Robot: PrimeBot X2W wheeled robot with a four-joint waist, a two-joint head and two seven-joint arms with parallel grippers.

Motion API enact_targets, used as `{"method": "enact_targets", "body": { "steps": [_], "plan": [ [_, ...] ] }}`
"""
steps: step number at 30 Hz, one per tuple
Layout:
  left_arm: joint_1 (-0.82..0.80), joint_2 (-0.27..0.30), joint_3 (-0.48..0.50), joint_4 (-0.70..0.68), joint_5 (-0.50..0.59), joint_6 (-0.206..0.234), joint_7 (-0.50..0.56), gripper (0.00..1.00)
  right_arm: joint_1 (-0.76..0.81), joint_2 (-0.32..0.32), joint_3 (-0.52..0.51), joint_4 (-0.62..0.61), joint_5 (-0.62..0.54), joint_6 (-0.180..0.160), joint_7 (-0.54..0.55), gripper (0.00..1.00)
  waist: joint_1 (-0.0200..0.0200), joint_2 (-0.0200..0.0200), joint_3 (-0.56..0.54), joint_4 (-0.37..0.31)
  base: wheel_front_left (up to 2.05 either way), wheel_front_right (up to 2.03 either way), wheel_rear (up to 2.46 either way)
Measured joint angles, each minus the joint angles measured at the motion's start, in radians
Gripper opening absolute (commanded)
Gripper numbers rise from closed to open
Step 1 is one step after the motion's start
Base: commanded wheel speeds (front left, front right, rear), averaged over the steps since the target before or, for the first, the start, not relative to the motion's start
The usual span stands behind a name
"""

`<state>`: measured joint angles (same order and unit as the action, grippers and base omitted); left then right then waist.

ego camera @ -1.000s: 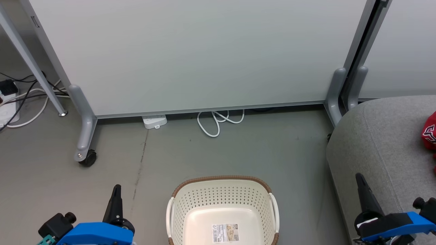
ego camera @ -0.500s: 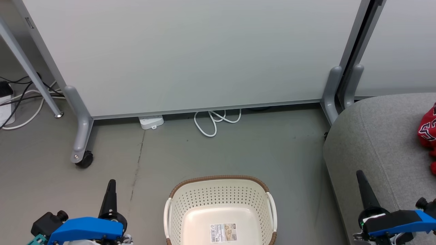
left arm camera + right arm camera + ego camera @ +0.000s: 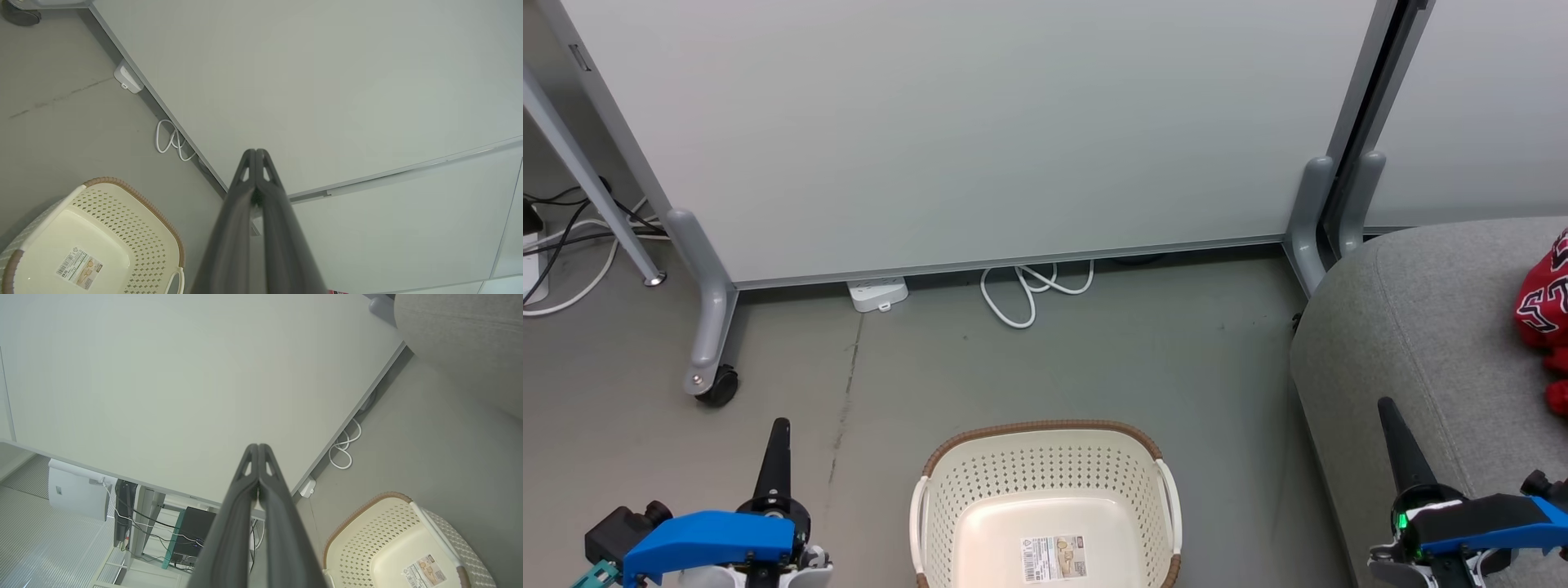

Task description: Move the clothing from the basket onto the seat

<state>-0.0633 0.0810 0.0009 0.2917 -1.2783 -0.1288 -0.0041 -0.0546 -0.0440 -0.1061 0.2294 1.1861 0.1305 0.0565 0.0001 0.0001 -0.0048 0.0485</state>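
Note:
The cream basket [image 3: 1045, 457] with its brown rim stands on the floor at the bottom centre, holding just a paper label. Red clothing [image 3: 1543, 306] with black-and-white lettering lies on the grey seat [image 3: 1413, 327] at the right edge. My left gripper [image 3: 778, 429] is shut at the lower left, left of the basket, with nothing in it. My right gripper [image 3: 1385, 408] is shut at the lower right, over the seat's front edge, also holding nothing. The basket [image 3: 94, 228] appears in the left wrist view beside the shut left gripper [image 3: 255, 152], and the basket [image 3: 392, 539] lies left of the shut right gripper [image 3: 258, 446].
A white partition panel [image 3: 980, 122] on grey legs with a castor [image 3: 717, 384] stands behind the basket. A white power strip [image 3: 878, 294] and a looped white cable [image 3: 1025, 294] lie at its foot. More cables [image 3: 564, 245] trail at the far left.
The whole head view has shifted, so the camera turned slightly right; more of the red clothing on the seat shows. Both grippers stay shut.

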Motion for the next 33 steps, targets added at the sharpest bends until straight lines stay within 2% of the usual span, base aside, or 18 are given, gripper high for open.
{"method": "enact_targets", "body": {
  "steps": [33],
  "plan": [
    [-0.025, -0.015, 0.067, -0.03, -0.232, 0.0, 0.073, 0.0, -0.036, -0.002, -0.005, 0.011, 0.288, 0.0, 0.039, 0.0, 0.0, 0.0, 0.005, -0.031, 0.0, 0.0, 0.0]
  ]
}}
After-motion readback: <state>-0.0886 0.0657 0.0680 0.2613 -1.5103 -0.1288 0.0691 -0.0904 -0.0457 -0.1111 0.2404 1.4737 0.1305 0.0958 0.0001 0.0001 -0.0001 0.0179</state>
